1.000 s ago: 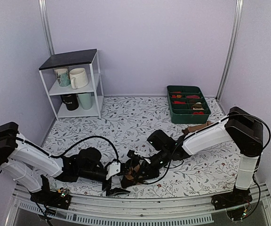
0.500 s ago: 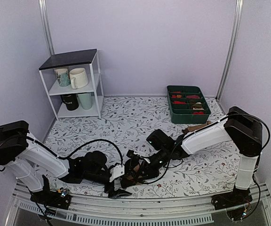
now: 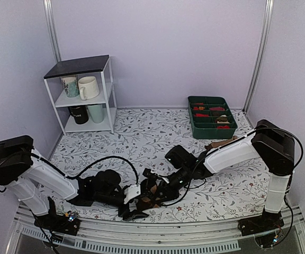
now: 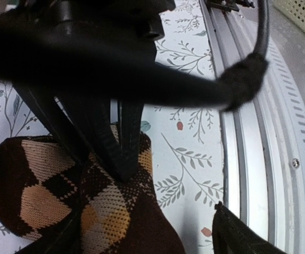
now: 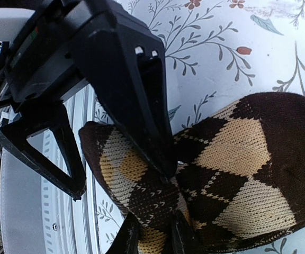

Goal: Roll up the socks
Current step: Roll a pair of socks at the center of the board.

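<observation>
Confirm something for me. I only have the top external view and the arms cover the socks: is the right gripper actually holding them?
Observer: Yes. In the right wrist view the right gripper is pinched shut on a fold of the socks.
Operator: And the left one?
Observer: The left gripper is open. One finger lies against the socks, the other stands off them, toward the metal rail.
Operator: Do they look rolled?
Observer: Not tightly, as far as I can tell. The left wrist view shows a rounded end spread flat on the table.
</observation>
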Robot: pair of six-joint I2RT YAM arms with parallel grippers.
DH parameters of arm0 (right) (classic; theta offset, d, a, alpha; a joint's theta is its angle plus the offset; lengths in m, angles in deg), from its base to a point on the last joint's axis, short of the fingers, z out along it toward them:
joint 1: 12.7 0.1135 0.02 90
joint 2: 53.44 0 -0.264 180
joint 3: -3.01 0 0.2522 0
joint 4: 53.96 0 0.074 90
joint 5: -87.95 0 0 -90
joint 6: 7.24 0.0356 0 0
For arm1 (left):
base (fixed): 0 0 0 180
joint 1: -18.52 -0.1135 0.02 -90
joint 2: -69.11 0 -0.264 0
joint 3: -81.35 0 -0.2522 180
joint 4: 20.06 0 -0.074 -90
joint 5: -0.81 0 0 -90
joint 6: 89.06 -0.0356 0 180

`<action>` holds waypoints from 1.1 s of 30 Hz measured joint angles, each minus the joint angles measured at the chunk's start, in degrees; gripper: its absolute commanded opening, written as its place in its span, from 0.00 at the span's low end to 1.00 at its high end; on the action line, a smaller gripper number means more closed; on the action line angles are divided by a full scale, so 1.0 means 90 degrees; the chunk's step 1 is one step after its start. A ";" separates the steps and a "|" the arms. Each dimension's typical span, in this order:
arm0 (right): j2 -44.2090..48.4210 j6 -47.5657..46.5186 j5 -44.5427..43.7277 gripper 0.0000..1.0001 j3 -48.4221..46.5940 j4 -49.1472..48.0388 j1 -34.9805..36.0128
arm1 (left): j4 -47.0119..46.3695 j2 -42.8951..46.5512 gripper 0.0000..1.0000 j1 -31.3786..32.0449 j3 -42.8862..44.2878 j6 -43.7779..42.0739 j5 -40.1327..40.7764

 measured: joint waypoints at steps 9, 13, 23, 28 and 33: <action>-0.0027 0.0034 0.0063 0.14 -0.0007 -0.0005 -0.0027 | 0.0143 0.0476 0.69 0.0000 -0.0114 -0.0002 0.0272; -0.0034 0.0056 0.0080 0.14 -0.0017 -0.0005 -0.0034 | 0.0180 0.1044 0.72 0.0000 -0.0182 -0.0049 0.0389; -0.0095 0.0073 0.0192 0.14 -0.0053 0.0000 -0.0075 | 0.0185 0.0678 0.64 0.0000 -0.0182 -0.0148 0.0202; -0.0107 0.0078 0.0214 0.14 -0.0061 0.0002 -0.0078 | 0.0095 0.0306 0.60 0.0000 -0.0097 -0.0148 0.0219; -0.0124 0.0078 0.0238 0.14 -0.0083 0.0027 -0.0085 | 0.0046 0.0104 0.52 0.0000 0.0002 -0.0134 0.0291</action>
